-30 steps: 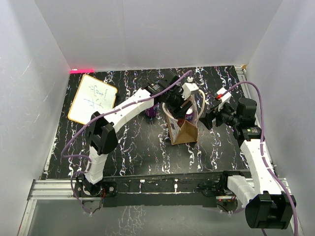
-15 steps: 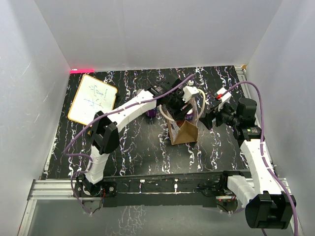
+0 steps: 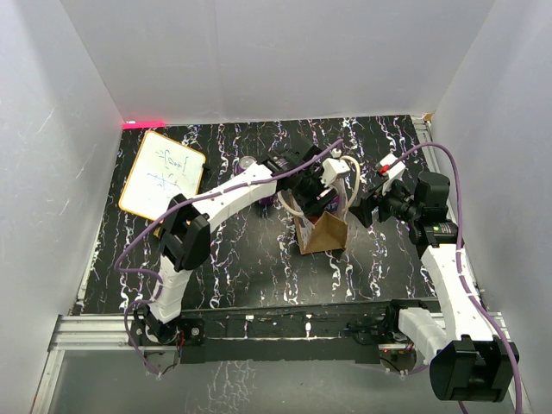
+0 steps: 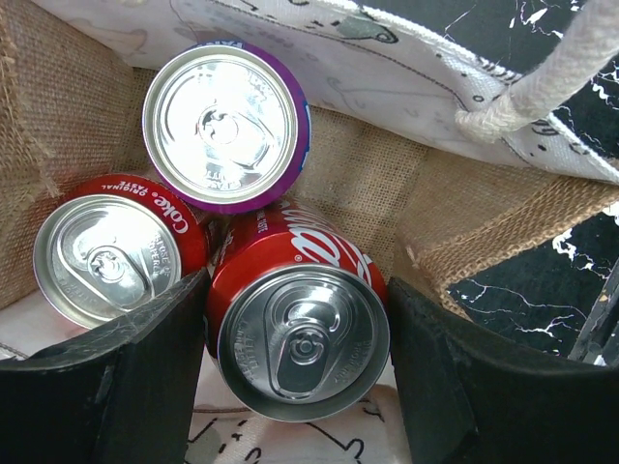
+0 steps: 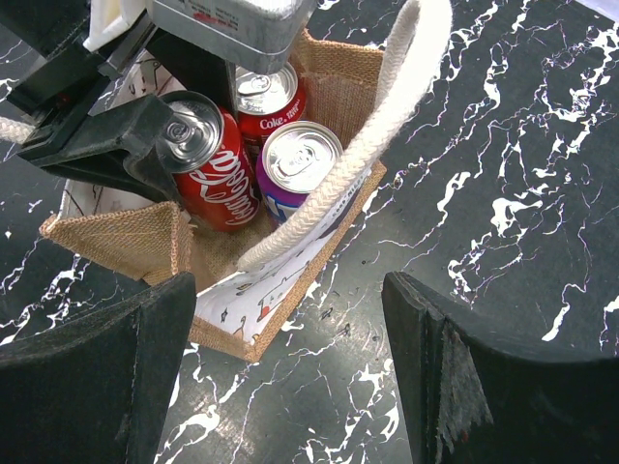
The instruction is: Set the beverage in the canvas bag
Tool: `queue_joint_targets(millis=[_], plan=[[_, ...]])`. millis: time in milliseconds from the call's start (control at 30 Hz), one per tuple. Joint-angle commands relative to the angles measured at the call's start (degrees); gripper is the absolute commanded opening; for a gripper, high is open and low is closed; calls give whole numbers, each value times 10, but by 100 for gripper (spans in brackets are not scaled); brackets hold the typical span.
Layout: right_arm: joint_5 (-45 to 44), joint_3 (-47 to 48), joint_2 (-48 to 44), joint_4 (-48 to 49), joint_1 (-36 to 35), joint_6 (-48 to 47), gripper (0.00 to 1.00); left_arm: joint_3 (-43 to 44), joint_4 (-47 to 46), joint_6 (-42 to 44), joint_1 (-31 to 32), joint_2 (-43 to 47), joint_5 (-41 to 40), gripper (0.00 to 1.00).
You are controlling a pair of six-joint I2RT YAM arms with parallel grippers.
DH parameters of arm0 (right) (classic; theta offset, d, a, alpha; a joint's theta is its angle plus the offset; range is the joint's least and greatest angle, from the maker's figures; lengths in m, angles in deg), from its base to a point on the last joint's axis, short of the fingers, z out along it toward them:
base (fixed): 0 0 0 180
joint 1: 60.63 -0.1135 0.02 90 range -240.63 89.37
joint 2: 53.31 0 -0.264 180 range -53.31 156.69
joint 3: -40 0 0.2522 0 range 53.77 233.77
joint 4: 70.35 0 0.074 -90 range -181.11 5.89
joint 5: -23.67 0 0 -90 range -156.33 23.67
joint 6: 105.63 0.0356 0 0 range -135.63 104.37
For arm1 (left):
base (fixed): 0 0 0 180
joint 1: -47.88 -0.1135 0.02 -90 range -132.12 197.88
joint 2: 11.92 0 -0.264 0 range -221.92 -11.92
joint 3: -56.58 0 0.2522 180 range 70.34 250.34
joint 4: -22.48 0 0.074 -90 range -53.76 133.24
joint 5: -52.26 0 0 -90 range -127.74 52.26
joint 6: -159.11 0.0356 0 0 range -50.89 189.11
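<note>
Red cola can (image 4: 298,319) pinched by left end effector (image 4: 300,377) inside canvas bag (image 5: 116,237), beside purple can (image 4: 225,121). Needs only releasing, probably. Holds right end effector (image 5: 276,377) spread, empty, beside bag.

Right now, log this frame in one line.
left gripper: shut on red cola can | can: inside canvas bag | alongside: purple can, second red can | right gripper: open, beside bag

Left pincer (image 4: 297,309) is gripping a red cola can (image 4: 302,343) inside the canvas bag (image 4: 372,184); a second red can (image 4: 104,256) and a purple can (image 4: 222,124) are standing beside it.
</note>
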Motion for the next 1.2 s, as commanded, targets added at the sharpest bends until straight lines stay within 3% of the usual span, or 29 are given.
queue_joint_targets(millis=[0, 233, 1167], plan=[[0, 3, -8, 29, 2, -2, 81, 0, -35, 18, 0, 9, -18, 7], [-1, 3, -8, 29, 2, -2, 81, -13, -41, 30, 0, 1, -26, 12], [0, 2, -10, 29, 4, -2, 81, -1, -14, 8, 0, -45, -19, 62]])
